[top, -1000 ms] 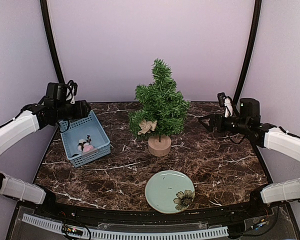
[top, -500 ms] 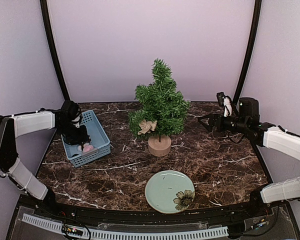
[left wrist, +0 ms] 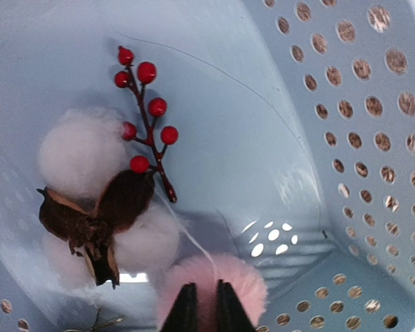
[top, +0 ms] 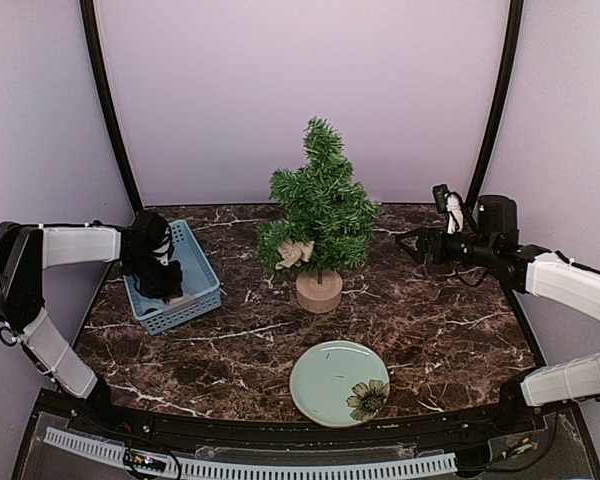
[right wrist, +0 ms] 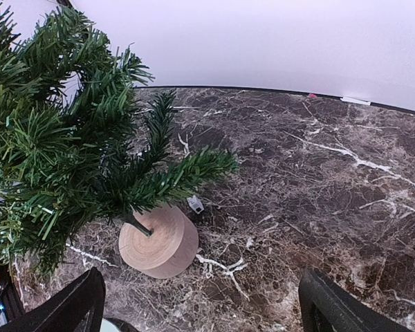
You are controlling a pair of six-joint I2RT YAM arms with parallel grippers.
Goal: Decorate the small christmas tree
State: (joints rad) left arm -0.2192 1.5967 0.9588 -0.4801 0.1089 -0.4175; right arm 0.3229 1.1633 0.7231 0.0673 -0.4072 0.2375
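The left jaws stand narrow, pinched into the top of a pink pom-pom (left wrist: 245,283) with fluff showing between the tips, so I judge the grip made or all but made. They come from straight above because the pom-pom lies on the floor of the blue basket (left wrist: 346,138), whose perforated walls leave no way in from the side. Next to it lie the other decorations: white cotton balls (left wrist: 79,152) with a brown dried husk (left wrist: 90,218) across them, and a red berry sprig (left wrist: 149,111) (all clear of the tips, so only the pom-pom should lift). The basket sits at the left of the counter (top: 440,330), on this arm's side.

The right jaws are spread wide and hold nothing. They hang above the counter's right side and point at the small christmas tree (top: 320,210), likely placed to steady it or take a decoration. The tree stands upright mid-counter, toward the back, on its wooden stump (top: 319,291), and a beige ornament (top: 295,252) already hangs low on its left side. A green plate (top: 330,380) lies in front, apart from the stump.
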